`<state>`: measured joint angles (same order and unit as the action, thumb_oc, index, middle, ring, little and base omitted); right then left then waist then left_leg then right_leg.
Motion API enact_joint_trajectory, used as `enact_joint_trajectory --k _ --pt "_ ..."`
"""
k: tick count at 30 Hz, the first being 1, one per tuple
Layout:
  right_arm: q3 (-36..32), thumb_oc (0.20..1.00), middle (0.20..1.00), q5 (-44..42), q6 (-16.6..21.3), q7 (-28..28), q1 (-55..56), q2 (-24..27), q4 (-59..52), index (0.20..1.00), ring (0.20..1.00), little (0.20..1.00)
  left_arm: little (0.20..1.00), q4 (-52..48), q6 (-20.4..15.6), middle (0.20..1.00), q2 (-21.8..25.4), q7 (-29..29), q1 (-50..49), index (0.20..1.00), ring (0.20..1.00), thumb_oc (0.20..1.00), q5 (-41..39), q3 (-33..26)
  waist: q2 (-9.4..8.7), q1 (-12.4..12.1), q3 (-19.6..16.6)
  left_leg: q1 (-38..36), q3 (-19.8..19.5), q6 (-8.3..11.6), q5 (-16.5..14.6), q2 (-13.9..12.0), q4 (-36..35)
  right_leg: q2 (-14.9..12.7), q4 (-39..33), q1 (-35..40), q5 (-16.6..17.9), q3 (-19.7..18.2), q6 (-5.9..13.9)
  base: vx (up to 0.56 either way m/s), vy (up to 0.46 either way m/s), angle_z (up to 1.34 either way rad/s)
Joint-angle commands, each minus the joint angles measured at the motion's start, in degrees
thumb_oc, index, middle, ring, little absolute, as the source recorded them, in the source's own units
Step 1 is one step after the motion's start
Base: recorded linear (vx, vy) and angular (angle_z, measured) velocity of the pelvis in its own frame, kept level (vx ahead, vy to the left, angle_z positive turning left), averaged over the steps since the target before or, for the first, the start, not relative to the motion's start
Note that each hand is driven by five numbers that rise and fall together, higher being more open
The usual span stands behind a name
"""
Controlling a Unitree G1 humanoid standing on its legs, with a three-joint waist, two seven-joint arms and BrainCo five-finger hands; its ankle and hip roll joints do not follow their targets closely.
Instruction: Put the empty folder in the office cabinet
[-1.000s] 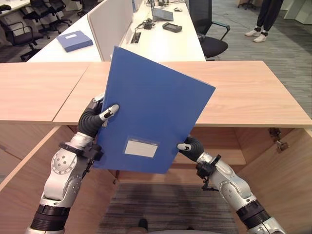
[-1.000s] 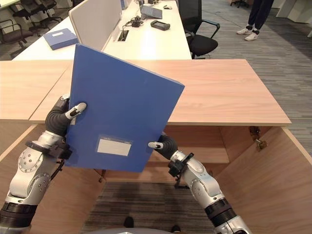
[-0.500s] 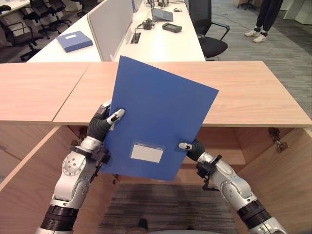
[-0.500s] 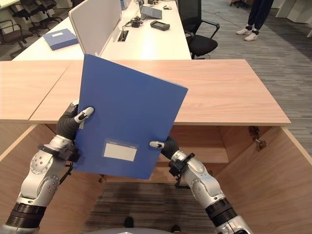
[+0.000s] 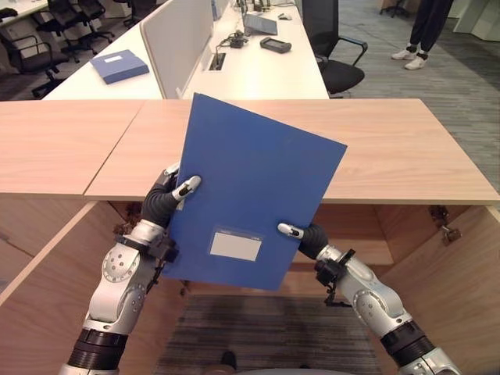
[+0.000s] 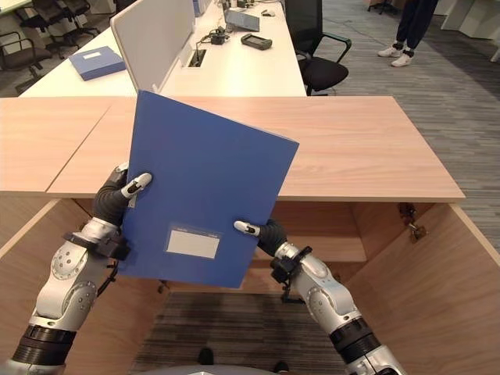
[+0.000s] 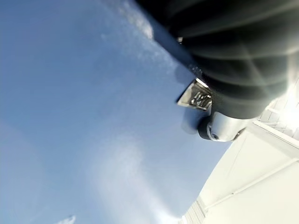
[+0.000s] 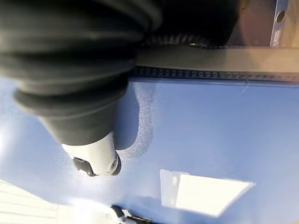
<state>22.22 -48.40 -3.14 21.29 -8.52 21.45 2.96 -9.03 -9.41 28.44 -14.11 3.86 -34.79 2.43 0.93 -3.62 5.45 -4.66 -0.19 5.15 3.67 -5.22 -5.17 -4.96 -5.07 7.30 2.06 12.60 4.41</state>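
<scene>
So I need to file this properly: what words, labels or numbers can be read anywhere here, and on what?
None can be read.
White label on the blue folder held by both hands: shows no legible text.
White label on the second blue folder, on the far desk: too small to read.

You're looking at a plain, deep blue folder (image 5: 254, 187) with a white label (image 5: 235, 246) low on its cover. The cabinet (image 5: 406, 148) is light, wood-grained tan all over. Each hand, left hand (image 5: 166, 199) and right hand (image 5: 301, 237), is silver with whitish tips under a black ribbed cover. The desk (image 5: 258, 74) behind is white, and on it lies a second blue folder (image 5: 119, 66), its label seemingly white too. The carpet (image 5: 266, 336) is grey with fine stripes.
</scene>
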Motion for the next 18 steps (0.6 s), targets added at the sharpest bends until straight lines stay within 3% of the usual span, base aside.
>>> enact_joint_trajectory --k 1,5,6,7,8,9,15,16,17,18 --pt "5.44 0.200 0.200 -1.17 1.91 4.43 -6.40 -4.57 -3.99 0.200 0.200 0.200 0.200 -0.09 -2.24 0.200 -1.63 -0.24 5.55 0.200 0.200 0.200 -1.47 3.50 -1.37 0.25 -0.25 -3.25 1.02 3.05 -5.71 -3.48 0.17 -4.20 0.48 2.06 -3.19 0.18 4.63 0.00 0.000 0.00" --pt "5.18 0.200 0.200 -0.77 1.91 4.76 -6.24 -4.07 -3.68 0.200 0.200 0.200 0.200 -0.28 -2.55 0.200 -1.68 0.01 4.92 0.200 0.200 0.200 -1.20 2.60 -1.43 0.18 -0.33 -3.26 1.17 3.10 -5.68 -3.54 0.17 -4.18 0.34 2.01 -3.08 0.21 4.61 0.00 0.000 0.00" --pt "5.19 0.200 0.200 -0.77 1.91 4.77 -6.23 -4.07 -3.68 0.200 0.200 0.200 0.260 -0.29 -2.55 0.260 -1.69 0.01 4.91 0.260 0.260 0.260 -1.20 2.59 -1.42 0.18 -0.33 -3.26 1.17 3.10 -5.68 -3.54 0.17 -4.17 0.34 2.01 -3.08 0.21 4.61 0.00 0.000 0.00" --pt "4.44 0.200 0.200 3.30 1.97 5.40 -6.15 -1.91 -3.54 0.200 0.200 0.200 0.627 -0.30 -2.83 0.627 -1.36 0.06 4.46 0.627 0.627 0.627 -0.50 1.39 -1.49 0.10 -0.39 -3.12 1.07 3.14 -5.70 -3.49 0.17 -4.17 0.28 1.93 -3.13 0.38 4.66 0.00 0.000 0.00" --pt "4.44 0.200 0.200 3.34 1.97 5.41 -6.13 -1.90 -3.55 0.200 0.200 0.200 0.711 -0.32 -2.82 0.711 -1.39 0.06 4.45 0.711 0.711 0.711 -0.50 1.38 -1.46 0.10 -0.39 -3.12 1.06 3.14 -5.71 -3.50 0.17 -4.17 0.29 1.94 -3.13 0.39 4.66 0.00 0.000 0.00" --pt "3.56 0.200 0.200 5.89 2.24 5.32 -6.04 -0.63 -3.61 0.200 0.200 0.200 1.000 -0.39 -2.88 1.000 -1.16 -0.01 3.97 1.000 1.000 1.000 0.01 0.84 -1.51 0.03 -0.41 -3.04 0.96 3.13 -5.71 -3.49 0.17 -4.14 0.29 1.96 -3.18 0.54 4.68 0.00 0.000 0.00" --pt "-2.75 0.200 0.200 20.02 3.78 4.37 -3.02 4.62 -3.42 0.200 0.200 0.200 1.000 -0.30 -4.18 1.000 -1.71 0.27 -1.51 1.000 1.000 1.000 3.23 -4.29 -1.65 -0.38 -0.40 -2.68 0.27 3.10 -5.78 -3.44 0.17 -4.20 0.34 1.96 -3.37 0.92 4.74 0.01 -0.002 0.00" --pt "-4.80 0.200 0.200 23.75 5.39 2.98 -2.10 5.52 -4.76 0.200 0.200 0.200 1.000 0.10 -4.66 1.000 -1.84 0.62 -2.97 1.000 1.000 1.000 4.29 -5.62 -1.65 -0.42 -0.33 -2.57 0.27 3.07 -5.80 -3.44 0.17 -4.23 0.36 2.01 -3.41 1.01 4.78 0.00 0.000 0.00" --pt "-8.92 0.200 0.200 27.55 8.96 -1.91 -0.87 5.35 -4.87 0.200 0.200 0.200 1.000 1.87 -5.33 1.000 -2.53 1.77 -5.02 1.000 1.000 1.000 5.38 -6.92 -1.48 -0.40 -0.26 -2.56 0.23 2.95 -5.82 -3.38 0.17 -4.30 0.40 1.95 -3.39 1.03 4.81 0.00 0.000 0.00" --pt "-8.93 0.200 0.200 27.67 9.02 -2.02 -0.72 5.31 -4.94 0.200 0.200 0.200 1.000 1.92 -5.40 1.000 -2.52 1.79 -5.03 1.000 1.000 1.000 5.41 -6.82 -1.49 -0.46 -0.30 -2.58 0.22 2.95 -5.85 -3.39 0.17 -4.30 0.41 1.97 -3.41 1.04 4.82 0.00 0.000 0.00"
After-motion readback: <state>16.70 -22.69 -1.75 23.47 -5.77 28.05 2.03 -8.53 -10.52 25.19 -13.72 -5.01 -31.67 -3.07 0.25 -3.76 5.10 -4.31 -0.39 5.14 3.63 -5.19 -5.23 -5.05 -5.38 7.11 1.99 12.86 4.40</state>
